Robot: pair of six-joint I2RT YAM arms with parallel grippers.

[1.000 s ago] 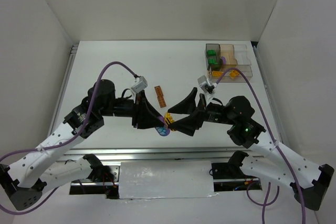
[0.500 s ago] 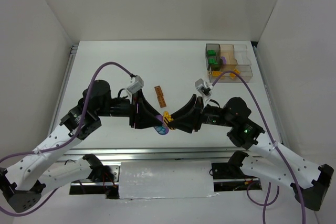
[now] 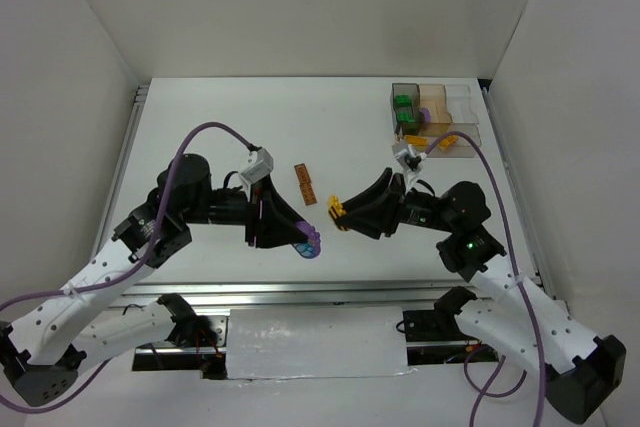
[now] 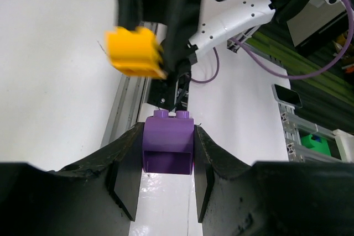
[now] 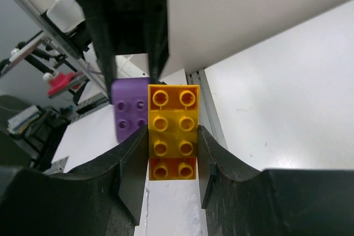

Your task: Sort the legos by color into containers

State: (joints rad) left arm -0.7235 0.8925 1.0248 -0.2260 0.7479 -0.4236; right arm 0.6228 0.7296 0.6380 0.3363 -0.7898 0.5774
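Eight studs, yellow brick [image 5: 172, 134], countable from wrist only

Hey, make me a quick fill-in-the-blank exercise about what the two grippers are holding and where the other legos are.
1. The left gripper is shut on a short lego coloured ___.
2. The right gripper is shut on a long lego coloured ___.
3. The brown lego lies on the ___, held by neither gripper.
4. The tray with green legos stands nearer the ___ arm.
Missing words: purple; yellow; table; right.
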